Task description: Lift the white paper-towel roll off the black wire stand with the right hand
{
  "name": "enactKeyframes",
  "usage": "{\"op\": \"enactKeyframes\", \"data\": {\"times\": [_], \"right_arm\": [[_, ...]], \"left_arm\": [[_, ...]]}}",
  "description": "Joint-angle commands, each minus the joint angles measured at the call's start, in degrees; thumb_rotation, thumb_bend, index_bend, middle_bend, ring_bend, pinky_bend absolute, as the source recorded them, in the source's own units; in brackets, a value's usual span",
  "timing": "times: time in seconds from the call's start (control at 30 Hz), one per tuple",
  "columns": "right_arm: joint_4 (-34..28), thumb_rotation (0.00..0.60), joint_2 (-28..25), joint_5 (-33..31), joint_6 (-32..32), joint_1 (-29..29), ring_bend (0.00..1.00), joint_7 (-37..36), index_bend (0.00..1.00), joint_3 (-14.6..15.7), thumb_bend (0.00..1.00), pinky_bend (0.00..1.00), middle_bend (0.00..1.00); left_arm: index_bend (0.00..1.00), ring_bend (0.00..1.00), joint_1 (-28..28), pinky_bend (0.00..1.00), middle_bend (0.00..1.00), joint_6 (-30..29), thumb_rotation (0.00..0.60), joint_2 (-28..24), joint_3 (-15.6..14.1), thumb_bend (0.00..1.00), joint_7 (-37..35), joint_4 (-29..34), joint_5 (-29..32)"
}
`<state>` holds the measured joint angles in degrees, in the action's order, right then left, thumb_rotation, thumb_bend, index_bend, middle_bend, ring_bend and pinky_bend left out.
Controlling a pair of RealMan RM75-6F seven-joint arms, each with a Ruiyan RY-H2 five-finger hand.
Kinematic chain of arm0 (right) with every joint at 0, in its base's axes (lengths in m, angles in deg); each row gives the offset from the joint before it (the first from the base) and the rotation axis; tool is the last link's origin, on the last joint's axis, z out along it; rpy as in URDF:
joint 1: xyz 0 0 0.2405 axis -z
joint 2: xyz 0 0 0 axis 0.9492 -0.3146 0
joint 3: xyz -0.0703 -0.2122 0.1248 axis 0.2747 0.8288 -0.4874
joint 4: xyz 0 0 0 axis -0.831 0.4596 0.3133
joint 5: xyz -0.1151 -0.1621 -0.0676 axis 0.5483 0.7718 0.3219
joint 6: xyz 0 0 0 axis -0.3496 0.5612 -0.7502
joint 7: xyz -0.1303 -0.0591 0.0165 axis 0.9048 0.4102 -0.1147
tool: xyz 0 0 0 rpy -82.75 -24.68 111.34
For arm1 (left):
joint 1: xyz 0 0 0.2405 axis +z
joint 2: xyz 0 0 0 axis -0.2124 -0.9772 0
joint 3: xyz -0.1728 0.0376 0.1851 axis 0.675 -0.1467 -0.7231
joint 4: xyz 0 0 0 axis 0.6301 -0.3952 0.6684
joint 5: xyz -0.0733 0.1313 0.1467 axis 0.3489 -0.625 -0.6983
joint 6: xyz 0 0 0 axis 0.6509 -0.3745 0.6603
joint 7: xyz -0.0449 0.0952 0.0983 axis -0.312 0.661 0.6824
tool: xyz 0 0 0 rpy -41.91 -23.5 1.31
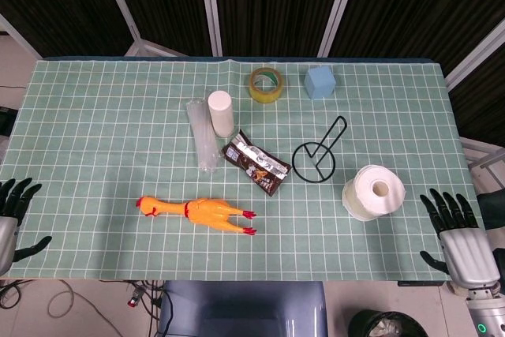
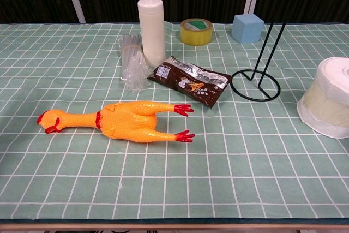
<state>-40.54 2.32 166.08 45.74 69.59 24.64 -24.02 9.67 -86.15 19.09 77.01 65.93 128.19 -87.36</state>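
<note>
The white paper-towel roll [image 1: 373,192] [image 2: 330,103] stands upright on the tablecloth, just right of the black wire stand [image 1: 316,157] [image 2: 259,68], which is bare. My right hand [image 1: 460,237] hovers off the table's front right corner, fingers spread, holding nothing, a short way right of the roll. At the front left edge my left hand [image 1: 11,215] is also spread and holds nothing. Neither hand shows in the chest view.
A yellow rubber chicken [image 1: 197,212] lies front centre. A brown snack packet [image 1: 256,162], a white bottle [image 1: 220,113] and clear plastic straws [image 1: 202,136] sit mid-table. Yellow tape [image 1: 266,84] and a blue cube [image 1: 319,82] are at the back.
</note>
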Motion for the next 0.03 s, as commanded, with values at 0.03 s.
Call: {"op": "enactKeyframes", "data": {"times": [0.03], "right_arm": [[-0.43, 0.600, -0.07, -1.08, -0.43, -0.05, 0.03, 0.79, 0.02, -0.01, 0.04, 0.04, 0.00]], "left_arm": [[0.14, 0.00, 0.10, 0.00, 0.06, -0.28, 0.600, -0.04, -0.03, 0.04, -0.08, 0.01, -0.24]]}}
